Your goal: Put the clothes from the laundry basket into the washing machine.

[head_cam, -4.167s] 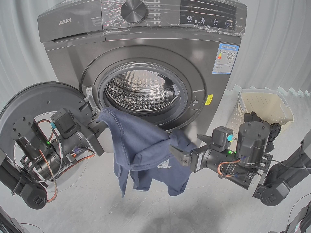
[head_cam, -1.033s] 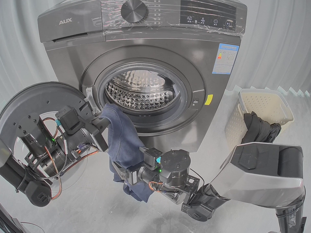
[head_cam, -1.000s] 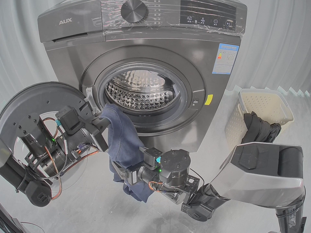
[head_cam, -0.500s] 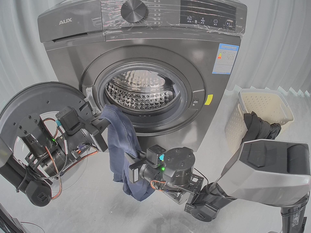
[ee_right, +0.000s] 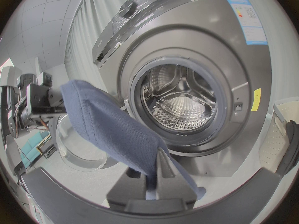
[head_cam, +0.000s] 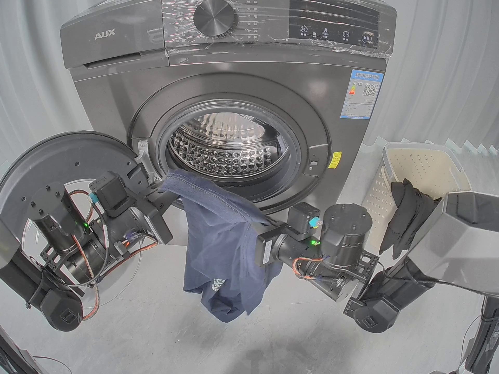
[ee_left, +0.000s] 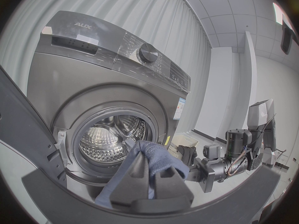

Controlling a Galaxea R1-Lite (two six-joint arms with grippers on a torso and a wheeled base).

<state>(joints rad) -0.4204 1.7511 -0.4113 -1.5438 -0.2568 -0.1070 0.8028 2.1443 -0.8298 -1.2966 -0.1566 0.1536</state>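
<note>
Rightward went the right arm (head_cam: 340, 237), stretching the shirt (head_cam: 223, 235) — long axis left-right, just near of the drum (head_cam: 228, 141); both arms' jaws clamped on it, left arm (head_cam: 104, 219) nearer the mouth.

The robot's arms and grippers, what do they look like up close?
The left arm and right arm are black, built from cylindrical joints, with looped orange cables, small green lights and teal tabs. A pale grey angular shell covers the right arm's upper part. The left gripper and right gripper have dark grey wedge-shaped fingers.
</note>
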